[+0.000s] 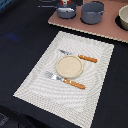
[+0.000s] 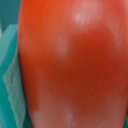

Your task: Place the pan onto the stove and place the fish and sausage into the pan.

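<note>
The grey-blue pan (image 1: 66, 12) stands on the pinkish-brown stove (image 1: 107, 29) at the back, its thin handle pointing toward the exterior view's left. My gripper (image 1: 64, 3) hangs right over the pan at the top edge of the exterior view, shut on the red sausage (image 1: 63, 2). The sausage is held just above the pan's bowl. In the wrist view the sausage (image 2: 75, 65) fills nearly the whole picture, with a strip of the pan (image 2: 9, 75) beside it. One of my fingers shows at the left edge there. The fish is not in view.
A larger grey pot (image 1: 92, 12) stands on the stove next to the pan. A white bowl (image 1: 123, 18) sits at the stove's end on the exterior view's right. In front lies a pale woven placemat (image 1: 35, 82) with a round plate (image 1: 69, 66), a knife (image 1: 80, 57) and a fork (image 1: 65, 80).
</note>
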Robot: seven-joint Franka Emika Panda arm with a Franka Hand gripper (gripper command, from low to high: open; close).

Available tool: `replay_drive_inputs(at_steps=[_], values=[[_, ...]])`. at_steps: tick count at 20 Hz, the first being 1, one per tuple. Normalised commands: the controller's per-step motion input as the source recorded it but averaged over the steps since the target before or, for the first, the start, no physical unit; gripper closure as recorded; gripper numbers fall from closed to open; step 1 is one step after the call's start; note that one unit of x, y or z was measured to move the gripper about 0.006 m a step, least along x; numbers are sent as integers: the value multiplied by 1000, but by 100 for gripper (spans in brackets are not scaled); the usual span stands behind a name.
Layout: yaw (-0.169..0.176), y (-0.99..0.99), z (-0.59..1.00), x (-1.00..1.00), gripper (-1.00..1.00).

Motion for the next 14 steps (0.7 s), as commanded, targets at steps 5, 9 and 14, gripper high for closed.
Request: replay_drive_inputs(at_steps=[5,9,14], values=[[0,434,281,99,-100],[0,334,347,11,-100],[-25,-34,561,56,-100]])
